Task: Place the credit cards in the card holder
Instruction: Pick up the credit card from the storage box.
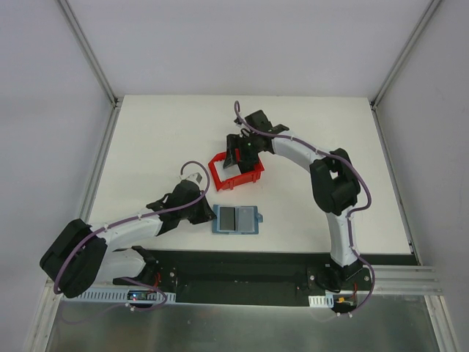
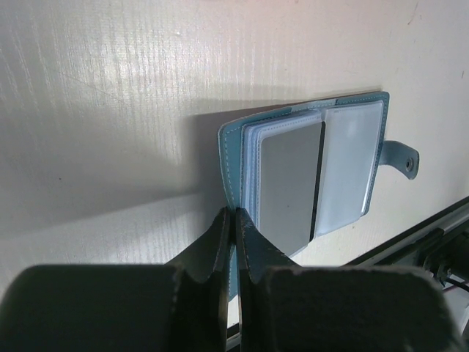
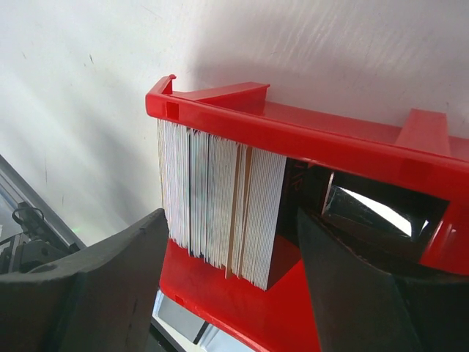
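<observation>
You are early in the job, as far as the views tell: the credit cards [image 3: 220,205] stand on edge as a thick stack in the red bin [image 3: 308,132], packed against one end of it, so almost all of the loading is ahead of you. The card holder [image 1: 236,219] lies open and flat on the bench [image 1: 161,132], close to the near edge and about midway along it, with the bin just behind it toward the centre. A grey card seems to sit in its left-hand pocket, while the right-hand sleeve looks paler; you cannot tell whether that one is filled. Your right fingers [image 3: 110,293] are spread wide and straddle the stack, one just beside its outer face and the other apart from it across a gap of bare red bin floor. Neither clearly touches a card, and nothing is lifted. Your left fingers [image 2: 212,257] are pressed together, tips at the holder's left cover edge, about midway along it. From the wrist view you cannot tell whether they pinch a sliver of cover or only press on it; either way, they look placed to steady the holder.
</observation>
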### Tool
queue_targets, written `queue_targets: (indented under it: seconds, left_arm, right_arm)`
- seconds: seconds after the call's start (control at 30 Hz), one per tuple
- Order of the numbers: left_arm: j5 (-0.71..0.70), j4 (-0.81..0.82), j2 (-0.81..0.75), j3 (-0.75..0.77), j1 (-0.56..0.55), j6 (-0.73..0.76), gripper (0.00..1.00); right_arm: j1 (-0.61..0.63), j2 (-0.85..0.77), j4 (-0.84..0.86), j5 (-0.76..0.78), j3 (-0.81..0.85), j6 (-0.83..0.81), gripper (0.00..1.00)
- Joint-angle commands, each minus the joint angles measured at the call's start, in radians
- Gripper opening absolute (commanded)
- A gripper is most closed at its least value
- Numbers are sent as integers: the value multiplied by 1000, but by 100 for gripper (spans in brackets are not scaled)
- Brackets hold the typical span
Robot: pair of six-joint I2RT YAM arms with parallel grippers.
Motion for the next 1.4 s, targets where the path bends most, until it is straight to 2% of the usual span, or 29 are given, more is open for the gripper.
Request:
queue_targets:
  seconds: [0.0,0.13,0.53,0.57,0.67,0.77,1.0,1.37]
  left_arm:
    - [0,-7,11,34,7,21,0]
    - [2,-8,14,31,7,18,0]
    - [7,-8,27,40,7,23,0]
    - [10,-7,27,40,7,23,0]
    - [7,-7,24,37,7,21,0]
    - [7,-7,25,37,7,23,0]
    - [7,-7,31,42,7,26,0]
    - [13,-7,39,43,7,29,0]
  right_arm:
    - [-12,-30,21,-37,25,-3,71]
    - [-21,-50,29,-42,14,-2,64]
    - [-27,-68,34,-52,-2,6,50]
    - [-27,-73,40,-49,-12,7,51]
    - [-28,-79,37,-8,-15,-6,66]
    - [-32,-56,11,15,8,-22,72]
    - [-19,-10,-15,4,47,-34,77]
    - [-4,26,-90,11,93,-72,77]
